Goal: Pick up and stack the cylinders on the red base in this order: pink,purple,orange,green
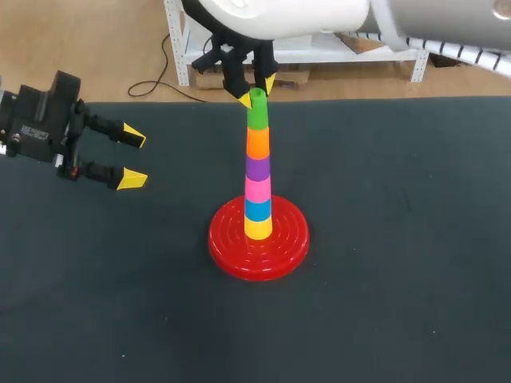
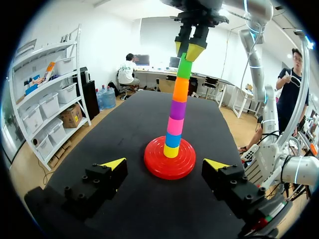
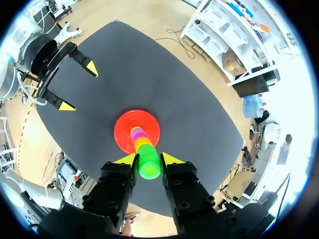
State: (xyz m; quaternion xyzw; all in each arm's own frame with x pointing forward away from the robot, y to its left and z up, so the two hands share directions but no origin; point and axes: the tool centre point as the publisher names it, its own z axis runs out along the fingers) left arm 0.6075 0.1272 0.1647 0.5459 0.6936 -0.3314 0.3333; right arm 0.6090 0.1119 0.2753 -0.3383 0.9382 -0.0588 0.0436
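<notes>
On the red base (image 1: pixel 227 243) (image 2: pixel 155 168) (image 3: pixel 123 130) stands a slightly leaning tower: yellow, blue, pink (image 1: pixel 257 188), purple (image 1: pixel 257 167), orange (image 1: pixel 257 141) and, on top, the green cylinder (image 1: pixel 257 116) (image 2: pixel 184 67) (image 3: pixel 148 167). My right gripper (image 1: pixel 256 91) (image 2: pixel 187 48) (image 3: pixel 149 159) comes from above and is shut on the green cylinder's upper end, a yellow tip on each side. My left gripper (image 1: pixel 132 157) (image 2: pixel 165 164) (image 3: pixel 79 87) is open and holds nothing; it hovers off to the left of the base, pointing at it.
The black tabletop (image 1: pixel 399 239) spreads around the base on all sides. Its far edge (image 1: pixel 359 98) runs just behind the tower's top.
</notes>
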